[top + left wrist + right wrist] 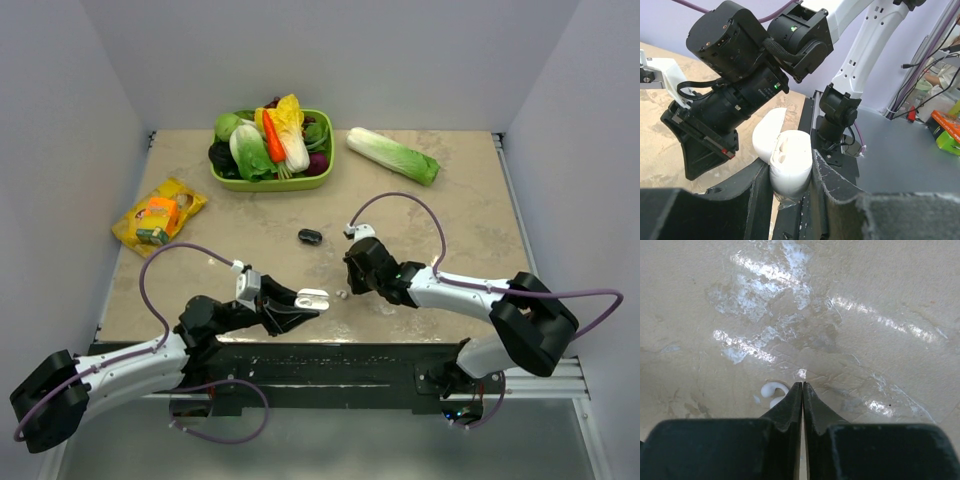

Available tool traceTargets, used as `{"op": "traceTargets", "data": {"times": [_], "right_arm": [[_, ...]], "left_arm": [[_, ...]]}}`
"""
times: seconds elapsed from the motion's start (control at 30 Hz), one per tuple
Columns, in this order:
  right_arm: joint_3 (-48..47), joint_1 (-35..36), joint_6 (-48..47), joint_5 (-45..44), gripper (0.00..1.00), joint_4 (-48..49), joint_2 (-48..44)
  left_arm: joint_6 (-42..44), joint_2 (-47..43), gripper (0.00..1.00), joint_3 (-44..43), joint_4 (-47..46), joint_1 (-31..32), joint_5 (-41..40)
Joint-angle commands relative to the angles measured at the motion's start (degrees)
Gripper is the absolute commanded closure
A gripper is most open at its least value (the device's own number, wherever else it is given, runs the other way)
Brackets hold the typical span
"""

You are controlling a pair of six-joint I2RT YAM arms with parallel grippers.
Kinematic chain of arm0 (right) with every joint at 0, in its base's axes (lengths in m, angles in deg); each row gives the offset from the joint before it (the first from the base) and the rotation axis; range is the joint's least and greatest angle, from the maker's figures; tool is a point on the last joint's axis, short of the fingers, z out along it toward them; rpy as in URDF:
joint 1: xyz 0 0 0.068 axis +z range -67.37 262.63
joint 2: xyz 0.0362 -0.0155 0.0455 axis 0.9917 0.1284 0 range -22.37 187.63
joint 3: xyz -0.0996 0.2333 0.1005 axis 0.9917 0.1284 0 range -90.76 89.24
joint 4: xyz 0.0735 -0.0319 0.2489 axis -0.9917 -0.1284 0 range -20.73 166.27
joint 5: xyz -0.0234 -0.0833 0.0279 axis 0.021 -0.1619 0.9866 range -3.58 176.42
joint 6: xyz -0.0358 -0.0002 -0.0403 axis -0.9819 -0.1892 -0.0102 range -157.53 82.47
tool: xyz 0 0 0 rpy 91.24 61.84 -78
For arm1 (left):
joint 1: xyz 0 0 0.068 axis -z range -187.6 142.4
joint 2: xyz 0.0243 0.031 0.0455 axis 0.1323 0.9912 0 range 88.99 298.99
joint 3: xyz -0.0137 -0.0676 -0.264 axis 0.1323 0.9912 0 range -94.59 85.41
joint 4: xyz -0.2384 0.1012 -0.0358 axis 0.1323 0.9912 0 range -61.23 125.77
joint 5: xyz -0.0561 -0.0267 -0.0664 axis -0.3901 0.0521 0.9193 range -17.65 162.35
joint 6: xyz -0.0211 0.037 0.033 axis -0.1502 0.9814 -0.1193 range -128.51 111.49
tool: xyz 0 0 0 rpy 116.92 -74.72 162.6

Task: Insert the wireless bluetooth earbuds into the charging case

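Top external view: your two arms meet near the front of the table (450,210). The left gripper (300,301) is clamped on the one charging case (313,297) and holds it off the surface. The right gripper (351,285) is tipped down just beside it.

Left wrist view shows you the white case (790,160) pinched between both fingers with its lid swung open. You cannot tell whether anything sits in its hollows.

Right wrist view shows the right gripper (802,386) with its two fingertips pressed together on nothing. Two white earbuds lie on the table just to one side of those tips, partly hidden by a finger. You cannot tell whether they touch the finger. Only these two earbuds show in any view.

Farther back you have one black oval object (310,237), one green basket (270,184) piled with vegetables, one loose cabbage (392,155) and one yellow packet (158,217).
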State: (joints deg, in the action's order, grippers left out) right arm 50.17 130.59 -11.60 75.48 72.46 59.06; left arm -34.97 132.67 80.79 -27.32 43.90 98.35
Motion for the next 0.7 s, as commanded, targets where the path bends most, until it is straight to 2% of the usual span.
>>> {"op": "traceTargets", "data": {"times": [0.0,0.2,0.67], "right_arm": [[1.19,-0.15,1.75,-1.80,0.98,-1.55,-0.92],[3.65,0.46,2.72,1.44,1.00,0.73,0.66],[2.07,6.96,4.30,2.50,1.00,3.02,3.47]], "left_arm": [[-0.70,-0.35,1.00,0.75,-3.49,0.26,-0.95],[-1.40,0.61,1.00,1.02,-5.25,0.26,-0.51],[-1.76,0.88,1.00,1.46,-5.78,0.44,-0.34]]}}
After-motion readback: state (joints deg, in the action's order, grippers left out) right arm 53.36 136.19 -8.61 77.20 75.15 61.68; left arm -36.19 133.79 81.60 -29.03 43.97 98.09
